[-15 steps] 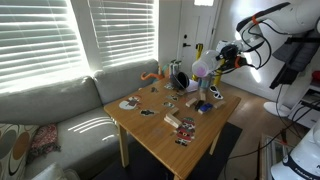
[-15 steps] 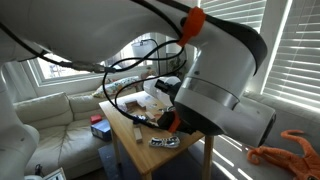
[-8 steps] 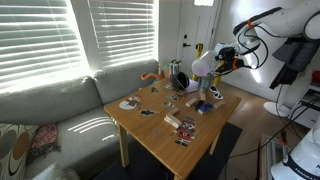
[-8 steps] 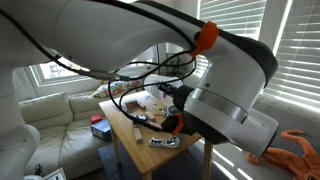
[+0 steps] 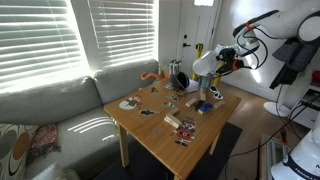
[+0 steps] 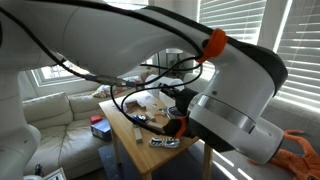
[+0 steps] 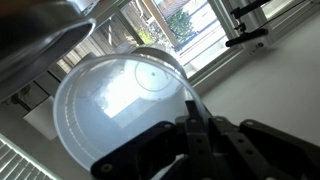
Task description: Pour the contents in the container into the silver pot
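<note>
Left to right: sofa point(image 5: 50, 110) under the blinds point(image 5: 40, 40), then the wooden table point(image 5: 150, 135) littered with small stuff. Over its far right end the cup point(image 5: 202, 66) is up in the air, tipped well over on its side. The gripper point(image 5: 215, 63) has it pinched, and in the wrist view the fingers look closed in against the cup's wall.

In that same view there's a shiny metal edge at the top left that I take to be the pot point(image 7: 40, 25). It sits right below the cup's mouth. Still, my worry is that if the tilt goes further from here, whatever's inside could miss and land on the table or in the clutter. Thin plastic in a pinch grip could also flex or twist round. Can't tell if there's anything in it, though.

Labels or writing: nothing readable anywhere, it's all too small or blurry.
</note>
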Robot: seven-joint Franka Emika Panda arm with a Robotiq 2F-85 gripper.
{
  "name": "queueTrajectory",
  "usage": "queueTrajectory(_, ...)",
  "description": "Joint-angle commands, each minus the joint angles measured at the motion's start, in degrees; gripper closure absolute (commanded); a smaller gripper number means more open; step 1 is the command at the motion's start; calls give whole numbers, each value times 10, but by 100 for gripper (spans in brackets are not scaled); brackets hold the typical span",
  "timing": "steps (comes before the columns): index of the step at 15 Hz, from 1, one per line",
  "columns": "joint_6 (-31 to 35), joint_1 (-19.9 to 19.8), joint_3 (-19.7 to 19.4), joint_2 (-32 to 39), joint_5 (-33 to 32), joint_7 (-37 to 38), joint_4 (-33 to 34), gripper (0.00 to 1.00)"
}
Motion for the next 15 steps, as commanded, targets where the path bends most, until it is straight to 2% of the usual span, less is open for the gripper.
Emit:
queueTrajectory(1,-23,-13,10,11,12,1,18,99)
queueTrajectory(5,-12,-9,6,-11,-2,14,15,99)
queueTrajectory(9,49,9,2,-72,-32,45,5,99)
queueTrajectory(12,144,35,14,-141,-67,91,-9,99)
queueTrajectory(15,256,65,47,-205,-105,155,-17,99)
